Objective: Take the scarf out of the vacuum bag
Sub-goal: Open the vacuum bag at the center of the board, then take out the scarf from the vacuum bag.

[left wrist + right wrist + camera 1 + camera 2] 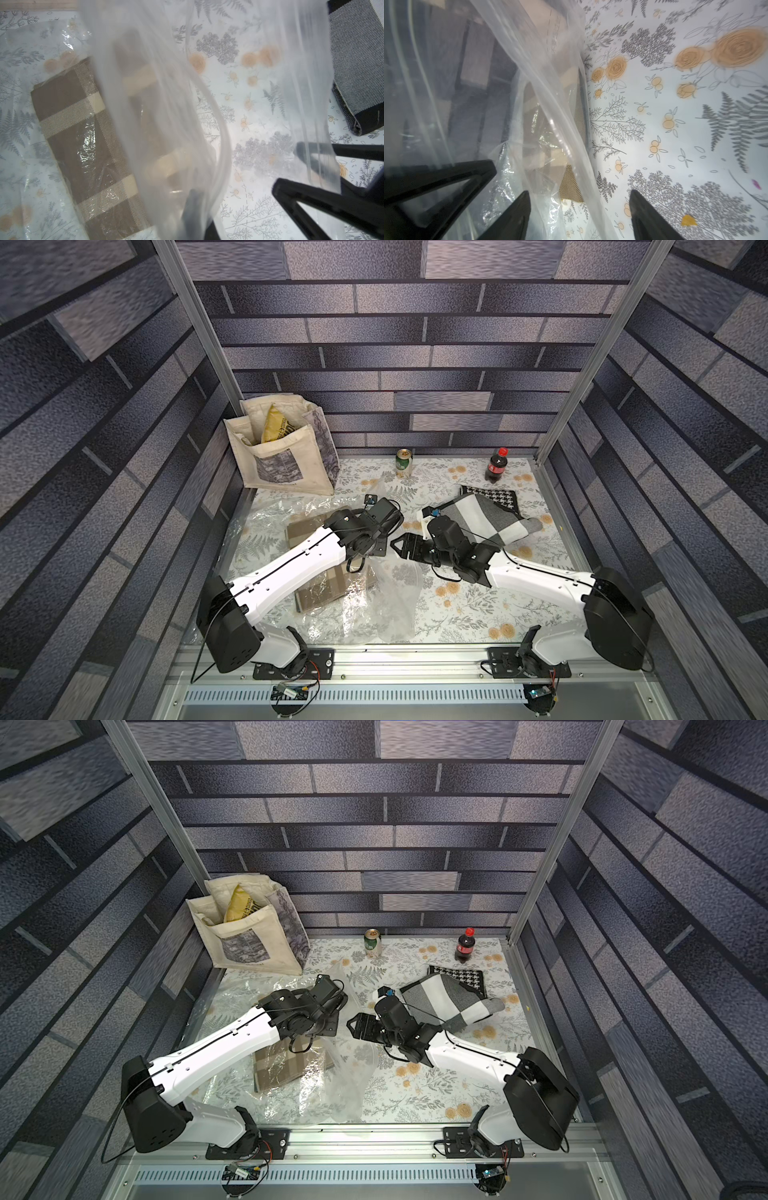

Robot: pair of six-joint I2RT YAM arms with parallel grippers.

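Vacuum bag (397, 601) plastic sprawls crinkled over the left half of the flower-printed desk (478, 614), reaching from the near edge almost to the cream tote bag (286, 464) that stands in the far left corner. Inside the clear film lies the scarf (320, 593), folded, brown with pale checks, partly hidden in both top views by the left forearm crossing above it. The left wrist view gives the scarf (68, 116) far more plainly, glossy film flat on its weave, and shows a sheet of the bag pulled up off the desk toward the left gripper (195, 209), whose jaws are pinched together on that plastic; both top views hide those jaws under the wrist. A grey-and-white checked cloth (486, 514) lies on the right, outside the bag, behind the right arm. The right gripper (579, 195) points left toward the bag's raised fold; both wrist views show its jaws spread apart, a veil of plastic hanging just beside one finger. Only the top views show a dark cola bottle (496, 466) and a green can (404, 462) upright by the far wall.
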